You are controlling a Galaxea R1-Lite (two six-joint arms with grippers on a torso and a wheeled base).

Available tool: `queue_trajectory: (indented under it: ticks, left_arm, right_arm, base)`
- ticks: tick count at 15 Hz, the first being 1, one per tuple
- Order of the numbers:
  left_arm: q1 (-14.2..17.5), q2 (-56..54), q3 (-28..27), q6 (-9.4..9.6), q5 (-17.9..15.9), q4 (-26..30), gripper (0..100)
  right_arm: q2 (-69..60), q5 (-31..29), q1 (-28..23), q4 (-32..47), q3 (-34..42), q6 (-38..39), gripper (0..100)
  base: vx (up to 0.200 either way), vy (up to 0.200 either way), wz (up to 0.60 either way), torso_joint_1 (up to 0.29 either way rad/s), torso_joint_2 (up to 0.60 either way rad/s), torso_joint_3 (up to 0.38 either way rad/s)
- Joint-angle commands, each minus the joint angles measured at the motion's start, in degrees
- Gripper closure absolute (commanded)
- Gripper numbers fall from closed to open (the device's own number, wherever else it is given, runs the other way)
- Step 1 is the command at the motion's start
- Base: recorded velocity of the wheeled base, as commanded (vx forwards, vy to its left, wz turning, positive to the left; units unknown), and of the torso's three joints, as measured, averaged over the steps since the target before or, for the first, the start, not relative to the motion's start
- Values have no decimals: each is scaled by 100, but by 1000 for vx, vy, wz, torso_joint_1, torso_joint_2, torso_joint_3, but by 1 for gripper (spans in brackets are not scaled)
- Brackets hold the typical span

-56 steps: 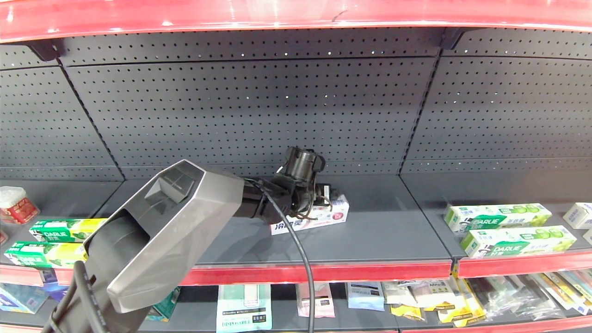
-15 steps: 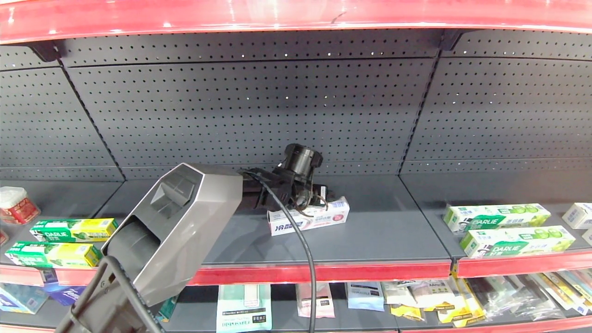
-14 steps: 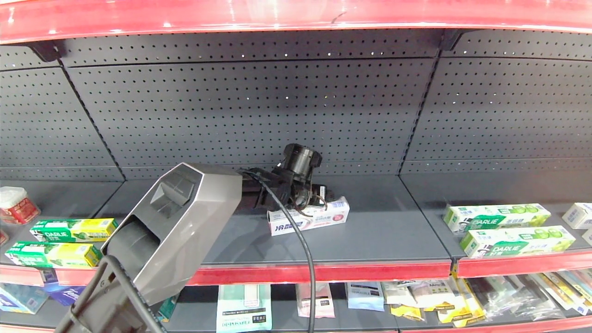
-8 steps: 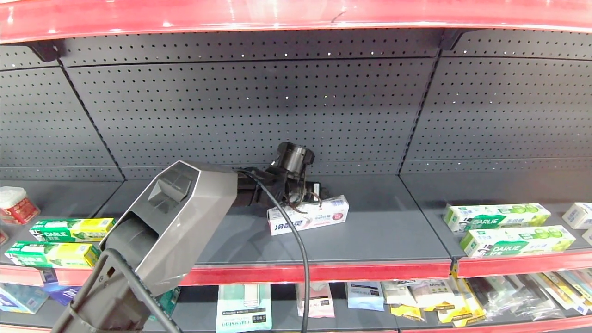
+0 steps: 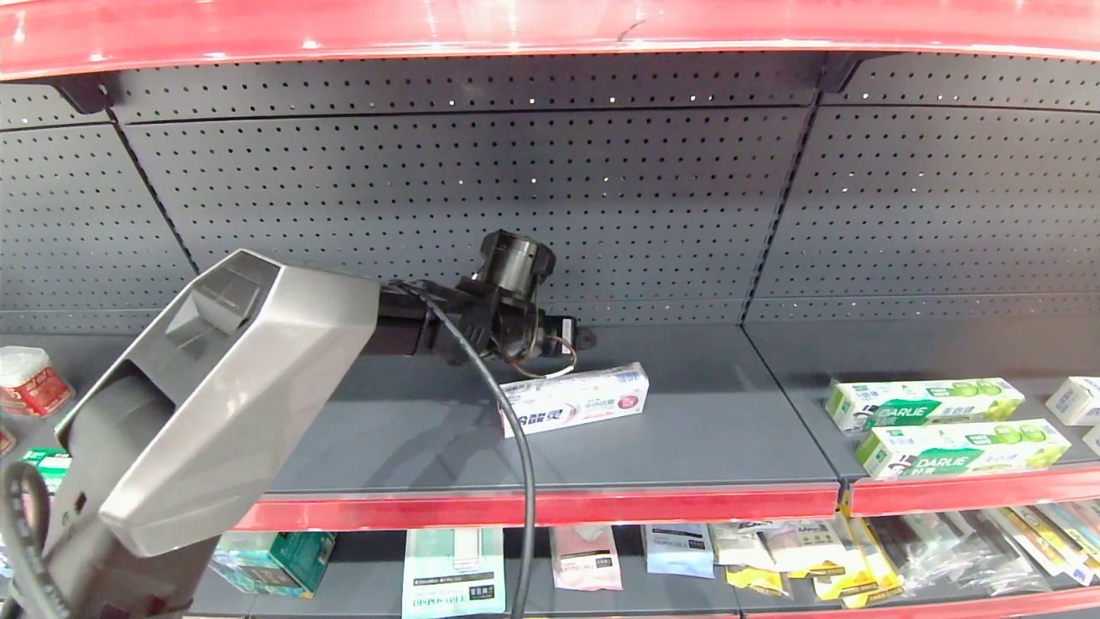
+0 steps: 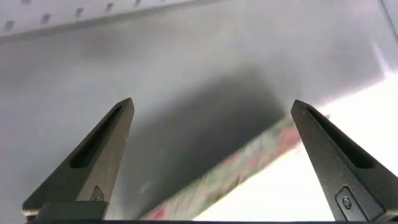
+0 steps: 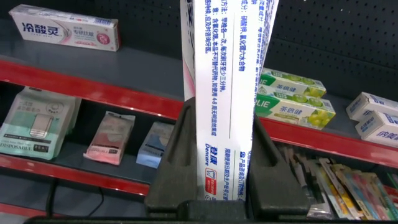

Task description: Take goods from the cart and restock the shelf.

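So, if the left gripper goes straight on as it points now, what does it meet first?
Most likely the shelf board, just behind the toothpaste box. The open left gripper aims down there, but depth is unclear: it might clip the box's edge.

I note a dark grey metal shelf [image 5: 730, 430] with a red front lip. A white-and-pink toothpaste carton [image 5: 574, 400] lies flat mid-bay. Two green-and-white cartons [image 5: 924, 402] lie side by side in the right bay.

Grey pegboard back panel [image 5: 464, 198] under red trim [image 5: 550, 21]
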Motion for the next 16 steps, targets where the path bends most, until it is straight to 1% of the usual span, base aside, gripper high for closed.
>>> queue_trajectory:
  ticks: [1, 2, 3, 4, 5, 6, 7, 8, 9, 10, 11, 12, 13, 14, 15, 16]
  left_arm:
    - [45, -856, 1156, 26, -200, -34, 0]
    - [45, -1066, 1534, 34, -288, -51, 0]
    - [45, -1198, 1789, 43, -314, -139, 0]
    - [45, -1356, 2149, 122, -323, -438, 0]
    - [54, -1523, 2545, 307, -402, -737, 0]
    - [89, -1620, 2791, 456, -472, -921, 0]
    - [159, -1734, 3151, 729, -604, -1317, 0]
    - [247, -1770, 3494, 975, -666, -1888, 0]
    - [291, -1770, 3670, 1107, -692, -2257, 0]
    - [353, -1840, 3890, 1265, -868, -2574, 0]
    - [441, -1963, 4136, 1599, -1140, -2741, 0]
    - [581, -2042, 4347, 2056, -1360, -2811, 0]
    - [731, -2086, 4523, 2574, -1624, -2864, 0]
    - [871, -2139, 4654, 3137, -1958, -2908, 0]
    - [871, -2139, 4654, 3137, -1958, -2908, 0]
    - [906, -2235, 4654, 3392, -2230, -2855, 0]
  right_arm:
    - [0, 2, -2, -1, 10, -13, 100]
    - [0, 2, -2, -1, 10, -22, 100]
    - [9, 2, -2, -1, 10, -22, 100]
    - [0, 2, -2, -1, 18, -30, 100]
    - [0, 2, -2, -1, 18, -30, 100]
    - [0, 2, -2, -1, 18, -30, 100]
    - [0, 2, -2, -1, 18, -30, 100]
    - [9, 2, 7, 8, 18, -39, 100]
    - [9, 2, -2, 8, 18, -39, 100]
    - [9, 2, -2, 8, 18, -39, 100]
    - [9, 2, -2, 8, 18, -39, 100]
    - [9, -7, -2, 17, 18, -39, 100]
    - [9, -7, -2, 17, 27, -39, 100]
    - [9, -7, -2, 17, 62, -48, 100]
    - [9, -7, -2, 17, 62, -48, 100]
    - [9, -16, -2, 17, 89, -136, 100]
  base:
    - [0, 0, 0, 0, 0, 0]
    - [0, 0, 0, 0, 0, 0]
    - [0, 0, 0, 0, 0, 0]
    - [0, 0, 0, 0, 0, 0]
    - [0, 0, 0, 0, 0, 0]
    - [0, 0, 0, 0, 0, 0]
    - [0, 0, 0, 0, 0, 0]
    - [0, 0, 0, 0, 0, 0]
    - [0, 0, 0, 0, 0, 0]
    - [0, 0, 0, 0, 0, 0]
    - [0, 0, 0, 0, 0, 0]
    - [0, 0, 0, 0, 0, 0]
    - [0, 0, 0, 0, 0, 0]
    - [0, 0, 0, 0, 0, 0]
    - [0, 0, 0, 0, 0, 0]
    - [0, 0, 0, 0, 0, 0]
